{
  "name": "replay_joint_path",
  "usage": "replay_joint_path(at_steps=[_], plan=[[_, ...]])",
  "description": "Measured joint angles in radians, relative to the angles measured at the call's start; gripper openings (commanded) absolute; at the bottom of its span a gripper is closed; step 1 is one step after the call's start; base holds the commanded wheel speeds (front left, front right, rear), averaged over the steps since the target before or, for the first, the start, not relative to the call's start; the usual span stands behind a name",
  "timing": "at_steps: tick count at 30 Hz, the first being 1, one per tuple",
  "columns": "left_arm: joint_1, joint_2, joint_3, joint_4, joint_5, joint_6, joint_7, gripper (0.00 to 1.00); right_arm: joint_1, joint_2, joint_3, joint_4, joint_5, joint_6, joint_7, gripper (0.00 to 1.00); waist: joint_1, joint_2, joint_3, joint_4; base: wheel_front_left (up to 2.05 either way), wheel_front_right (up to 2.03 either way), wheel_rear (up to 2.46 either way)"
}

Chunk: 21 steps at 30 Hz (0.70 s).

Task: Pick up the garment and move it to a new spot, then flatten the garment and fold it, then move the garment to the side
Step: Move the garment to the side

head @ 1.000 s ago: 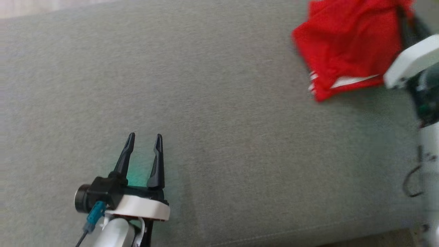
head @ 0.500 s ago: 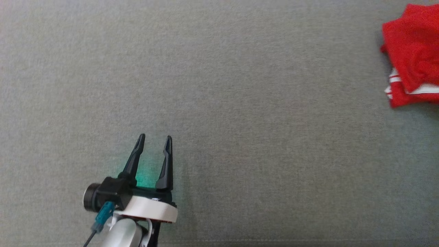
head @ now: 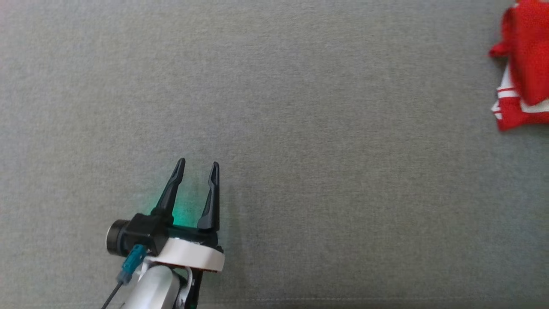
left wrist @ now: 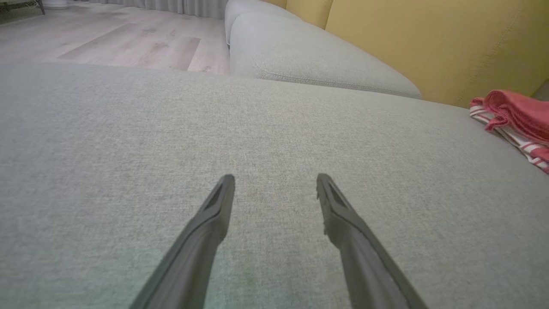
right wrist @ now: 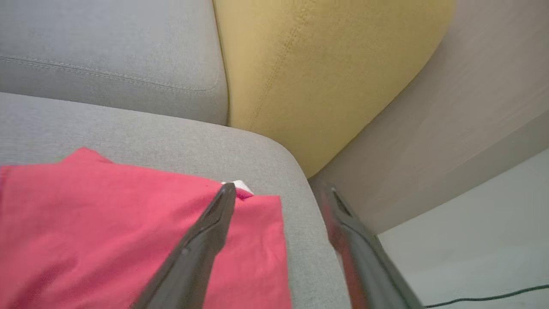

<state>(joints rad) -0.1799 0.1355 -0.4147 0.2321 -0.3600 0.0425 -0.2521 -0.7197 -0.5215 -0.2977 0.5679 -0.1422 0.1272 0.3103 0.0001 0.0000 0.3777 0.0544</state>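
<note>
The garment is red cloth with white stripes, folded into a bundle at the far right edge of the grey cushion in the head view. From the left wrist it shows as a low red heap far to the right. My left gripper hovers open over bare cushion at the lower left, well away from the cloth, with nothing between its fingers. My right gripper stands open just above the garment's corner near the cushion's edge, its fingers apart and holding nothing.
The grey cushion spreads wide between left gripper and garment. A yellow backrest and a second grey cushion lie beyond. Past the cushion's right edge are a beige wall and pale floor with a thin cable. Wooden floor shows far off.
The right gripper has let go of the garment and now stands open above it. The head camera has swung left, so the cloth sits at the picture's right edge. The left gripper stayed open.
</note>
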Motion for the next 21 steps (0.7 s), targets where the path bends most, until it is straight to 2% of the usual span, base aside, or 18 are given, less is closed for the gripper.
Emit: replay_joint_path(at_steps=[5,8,12,16,21], plan=[[0.0,0.003,0.001,0.004,0.0,0.001,0.0,1.0,-0.009,0.066,0.067,-0.017,0.013,0.0,-0.049,1.0,0.0,0.0,-0.025,-0.024,0.0,0.0,0.0],[0.001,0.009,0.008,0.008,-0.001,0.006,0.0,1.0,-0.008,0.127,0.146,-0.052,0.065,0.0,-0.078,1.0,-0.0001,0.0,-0.062,-0.042,0.0,0.0,0.0],[0.007,0.014,0.032,0.009,-0.008,0.021,0.0,1.0,0.005,0.167,0.23,-0.094,0.117,0.0,-0.114,1.0,-0.0001,0.0,-0.114,-0.055,0.0,0.0,0.0],[0.044,0.018,0.056,0.008,-0.03,0.038,0.0,1.0,0.069,0.208,0.273,-0.119,0.173,0.0,-0.152,1.0,-0.0002,0.0,-0.176,-0.063,0.0,0.0,0.0],[0.106,0.026,0.092,0.009,-0.061,0.064,0.0,1.0,0.192,0.32,0.295,-0.155,0.212,0.0,-0.206,1.0,-0.0003,0.0,-0.256,-0.07,0.0,0.0,0.0]])
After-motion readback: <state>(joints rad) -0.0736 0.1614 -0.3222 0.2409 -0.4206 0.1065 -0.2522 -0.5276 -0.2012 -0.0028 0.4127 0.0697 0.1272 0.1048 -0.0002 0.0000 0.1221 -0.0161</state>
